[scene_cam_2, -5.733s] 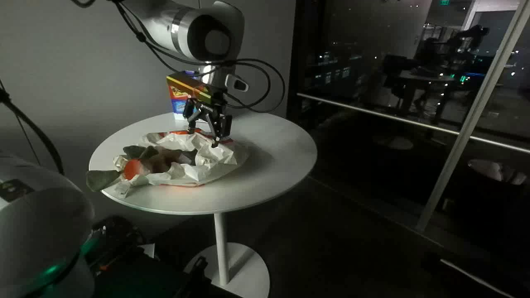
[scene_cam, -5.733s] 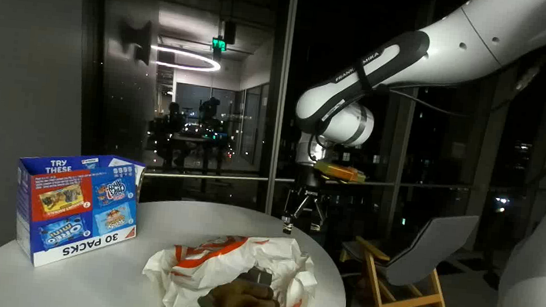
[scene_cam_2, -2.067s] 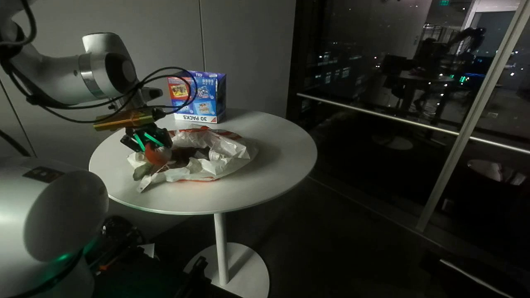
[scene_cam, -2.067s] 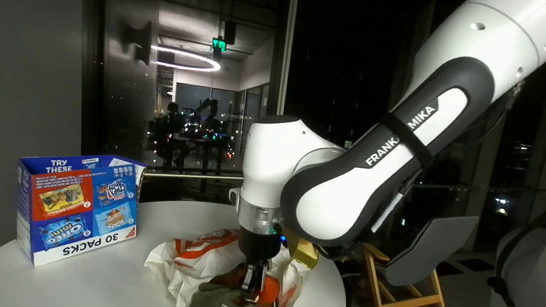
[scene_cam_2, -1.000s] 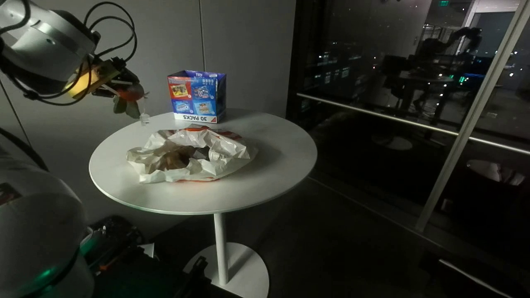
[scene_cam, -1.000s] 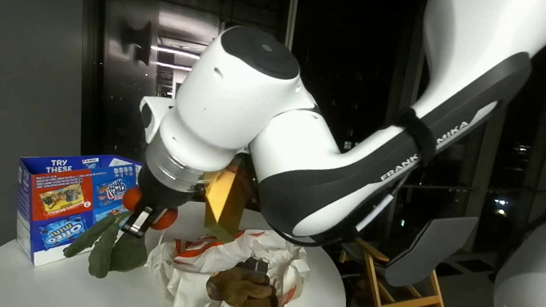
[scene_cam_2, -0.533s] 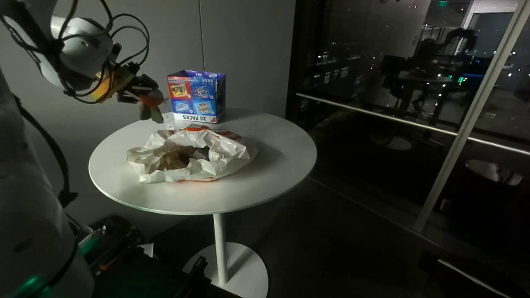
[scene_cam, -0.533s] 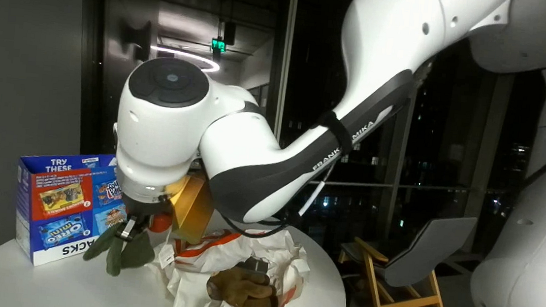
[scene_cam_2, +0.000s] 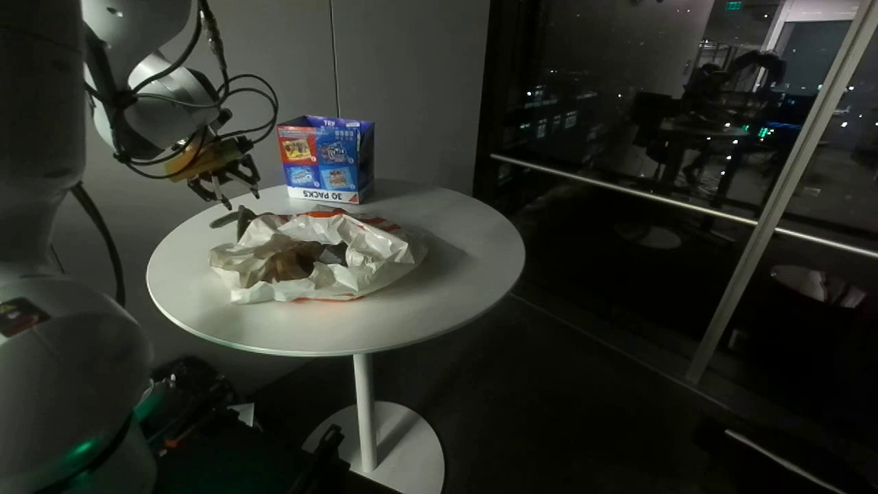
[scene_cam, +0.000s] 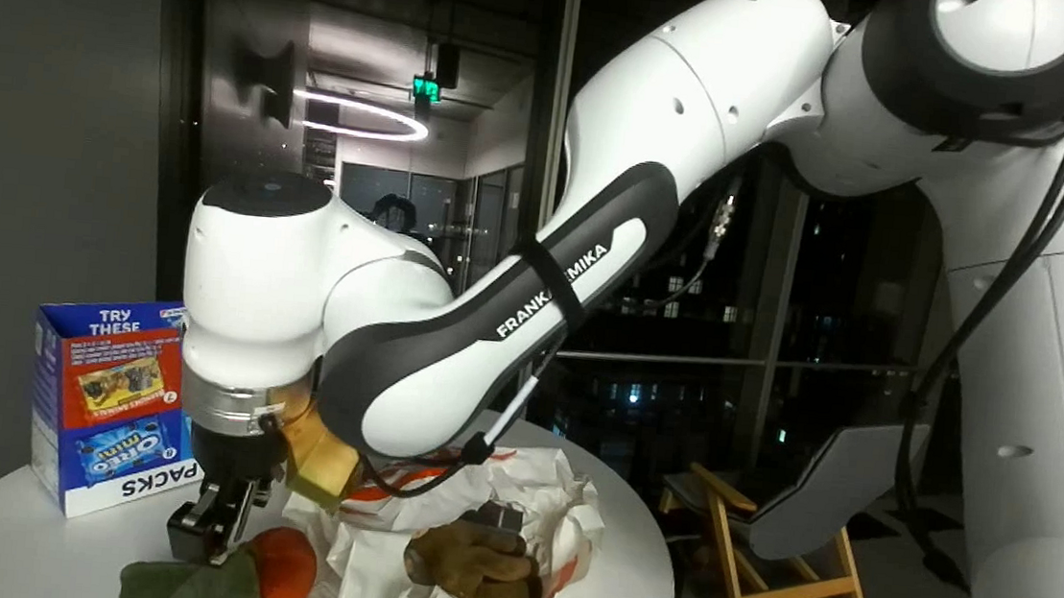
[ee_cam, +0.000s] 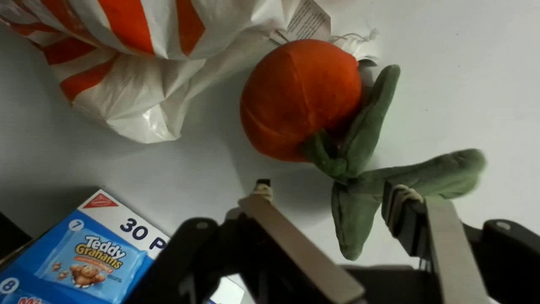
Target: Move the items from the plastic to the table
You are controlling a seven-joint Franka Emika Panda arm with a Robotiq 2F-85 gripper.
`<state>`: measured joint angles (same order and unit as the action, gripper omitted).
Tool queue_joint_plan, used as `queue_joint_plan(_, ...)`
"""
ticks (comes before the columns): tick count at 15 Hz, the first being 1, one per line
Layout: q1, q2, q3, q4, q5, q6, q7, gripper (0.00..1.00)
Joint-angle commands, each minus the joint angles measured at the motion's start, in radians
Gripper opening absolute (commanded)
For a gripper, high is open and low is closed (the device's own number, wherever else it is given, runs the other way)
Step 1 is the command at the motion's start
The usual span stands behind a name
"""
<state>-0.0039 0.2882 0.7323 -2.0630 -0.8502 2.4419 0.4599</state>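
Observation:
A plush orange ball with green leaves (ee_cam: 301, 101) lies on the white table (ee_cam: 464, 84) beside the plastic bag (ee_cam: 147, 122). It shows in the wrist view and an exterior view (scene_cam: 282, 571); in the other exterior view mostly its leaves (scene_cam_2: 240, 219) show behind the bag. My gripper (ee_cam: 328, 195) is open just above the leaves, with one leaf between its fingers and nothing gripped. The gripper also shows in both exterior views (scene_cam: 210, 541) (scene_cam_2: 241, 199). A brown plush item (scene_cam: 475, 569) and a dark grey item (scene_cam: 496, 516) sit in the crumpled white-and-orange bag (scene_cam: 563, 494).
A blue and red snack box (scene_cam: 113, 407) stands on the table close to my gripper, at the lower left of the wrist view (ee_cam: 93, 253). The round table's edge (scene_cam_2: 336, 353) curves around the bag. A grey chair (scene_cam: 813, 497) stands beyond the table.
My gripper took the orange plush out of the bag, carried it towards the snack box, lowered it and opened. The plush now lies on the table, and the bag still holds the brown item.

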Motion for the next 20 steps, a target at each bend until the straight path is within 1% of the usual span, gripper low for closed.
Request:
queue_joint_plan(1, 0.146, -0.127, -0.18, -0.03, 0.141, -0.044, 0.044, 0.97)
queue_joint_plan(4, 0.218, -0.223, -0.308, -0.109, 0.217, -0.094, 0.092, 1.0)
queue_joint_plan(5, 0.224, -0.248, -0.343, -0.137, 0.233, -0.105, 0.105, 1.0)
queue_joint_plan(8, 0.212, -0.305, -0.421, -0.227, 0.309, -0.126, 0.129, 1.0)
queue_joint_plan(10, 0.194, -0.313, -0.467, -0.275, 0.378, -0.119, 0.126, 1.0)
queue_joint_plan(12, 0.182, -0.335, -0.503, -0.327, 0.48, -0.105, 0.11, 1.0)
queue_joint_plan(14, 0.172, -0.354, -0.529, -0.371, 0.615, -0.093, 0.072, 1.0)
queue_joint_plan(15, 0.168, -0.345, -0.539, -0.377, 0.67, -0.1, 0.052, 1.0)
queue_joint_plan(18, 0.164, -0.287, -0.557, -0.384, 0.847, -0.06, -0.086, 1.0)
queue_joint_plan(20, 0.162, -0.251, -0.563, -0.386, 0.904, -0.017, -0.131, 1.0)
